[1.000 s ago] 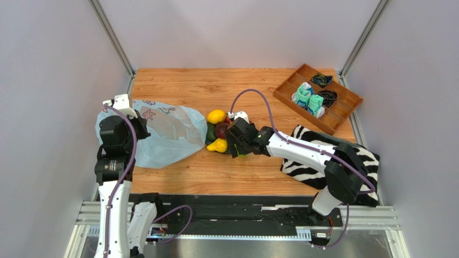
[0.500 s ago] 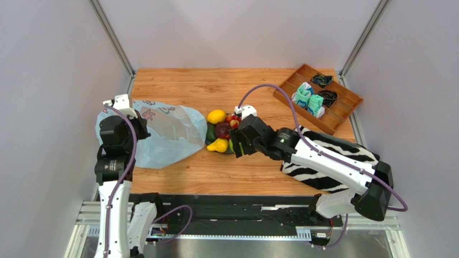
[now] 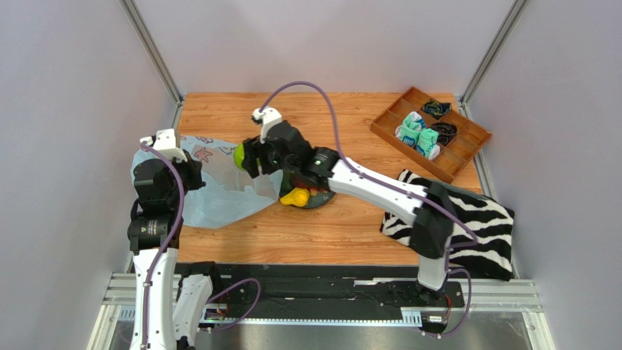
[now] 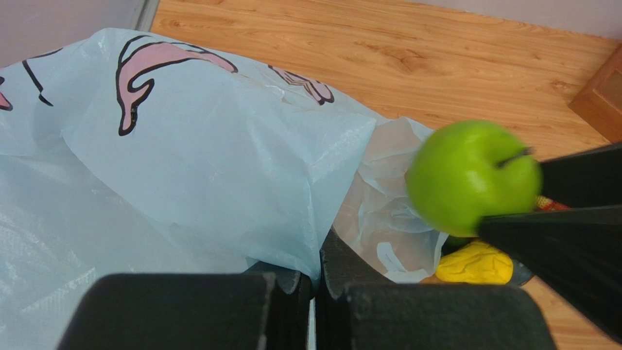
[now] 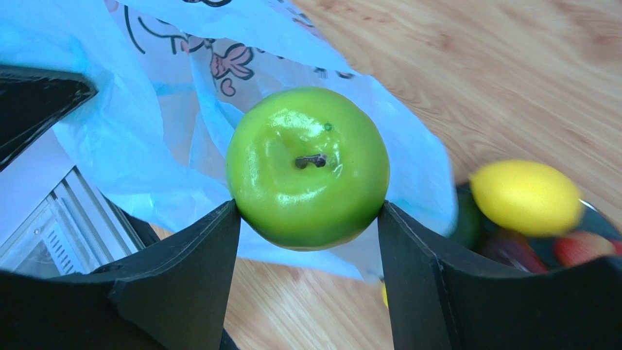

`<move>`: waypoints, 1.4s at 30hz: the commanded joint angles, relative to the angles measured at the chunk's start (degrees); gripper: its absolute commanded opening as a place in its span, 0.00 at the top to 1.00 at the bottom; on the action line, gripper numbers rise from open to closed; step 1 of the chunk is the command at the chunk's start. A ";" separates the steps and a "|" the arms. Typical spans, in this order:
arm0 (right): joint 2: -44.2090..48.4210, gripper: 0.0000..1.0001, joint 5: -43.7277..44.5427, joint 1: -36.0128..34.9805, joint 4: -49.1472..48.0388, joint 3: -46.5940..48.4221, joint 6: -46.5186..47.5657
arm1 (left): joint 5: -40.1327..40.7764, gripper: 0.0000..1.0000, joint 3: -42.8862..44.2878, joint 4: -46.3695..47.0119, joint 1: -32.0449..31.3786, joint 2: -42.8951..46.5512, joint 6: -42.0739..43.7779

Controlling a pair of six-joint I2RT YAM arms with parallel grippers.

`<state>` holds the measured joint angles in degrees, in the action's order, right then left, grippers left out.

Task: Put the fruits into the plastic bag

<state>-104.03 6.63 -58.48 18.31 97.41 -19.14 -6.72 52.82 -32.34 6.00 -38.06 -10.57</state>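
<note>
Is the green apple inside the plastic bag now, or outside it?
Outside. The right end effector grips the green apple, and the plastic bag lies behind it, not around it.

Wooden divided tray (image 3: 471, 137) at table's 2 o'clock corner, teal-white socks (image 3: 417, 133) and dark socks (image 3: 436, 109) in its compartments. Zebra-striped cloth (image 3: 482, 219) at 4 o'clock. Dark plate (image 3: 325, 199) near centre of wooden table (image 3: 350, 233).
</note>
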 commanded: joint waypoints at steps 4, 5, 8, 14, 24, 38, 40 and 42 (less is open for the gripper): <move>-17.24 0.52 -8.13 -2.69 -1.17 18.24 -0.10 | -1.80 1.00 0.09 1.93 -0.11 0.27 -0.68; -19.00 0.52 -8.56 -2.61 -1.08 19.48 -0.37 | -1.89 1.00 0.09 1.93 -0.11 0.44 -0.68; -23.93 0.49 -8.48 -2.69 -1.95 23.43 -1.78 | -2.15 1.00 0.00 2.01 -0.02 0.27 -0.86; -30.88 0.46 -8.04 -2.78 -2.84 28.71 -3.45 | -2.24 1.00 -0.08 1.93 -0.11 0.27 -0.86; -35.10 0.22 -6.98 -2.87 -4.86 29.33 -4.07 | -2.24 1.00 -0.08 2.02 -0.11 0.27 -0.95; -34.58 0.02 -9.53 -2.87 -5.38 29.16 -4.42 | -2.07 1.00 -0.08 1.93 -0.02 0.01 -0.95; -32.13 0.03 -10.41 -2.87 -7.40 26.19 -4.86 | -1.89 1.00 -0.08 1.75 -0.11 0.01 -0.95; -29.67 0.04 -10.59 -2.87 -10.29 23.46 -5.30 | -1.28 1.00 0.00 1.66 -0.11 -0.17 -0.95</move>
<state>-139.48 -2.44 -61.21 14.46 124.05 -23.27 -8.49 52.82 -32.29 6.00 -38.06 -11.00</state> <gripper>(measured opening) 0.970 0.008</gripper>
